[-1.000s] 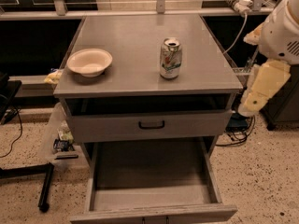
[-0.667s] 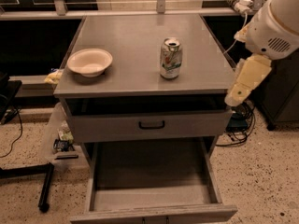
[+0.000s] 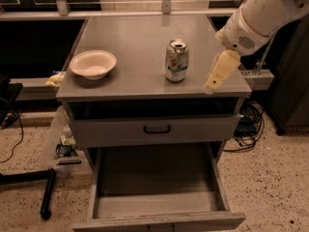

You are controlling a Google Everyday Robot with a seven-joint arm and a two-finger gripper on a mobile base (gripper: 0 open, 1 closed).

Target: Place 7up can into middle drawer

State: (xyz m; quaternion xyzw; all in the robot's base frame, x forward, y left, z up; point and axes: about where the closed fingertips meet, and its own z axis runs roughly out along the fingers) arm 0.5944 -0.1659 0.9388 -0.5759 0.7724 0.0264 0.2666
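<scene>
The 7up can [image 3: 176,61] stands upright on the grey cabinet top [image 3: 140,37], right of centre, its opened mouth facing up. My gripper [image 3: 216,77] hangs from the white arm at the right, over the cabinet top's right front corner, a short way right of the can and not touching it. The middle drawer [image 3: 157,197] is pulled out below, a wide grey box with a bare floor and low side walls. Nothing lies in it.
A cream bowl [image 3: 92,64] sits on the left of the cabinet top. A closed drawer front with a black bar handle [image 3: 157,128] is above the open drawer. Cables [image 3: 246,129] lie on the floor at right, and clutter [image 3: 63,141] at left.
The arm has swung left and inward, bringing my gripper from beside the cabinet's right edge to over its right front corner, closer to the can. The can, bowl and drawer have not moved.
</scene>
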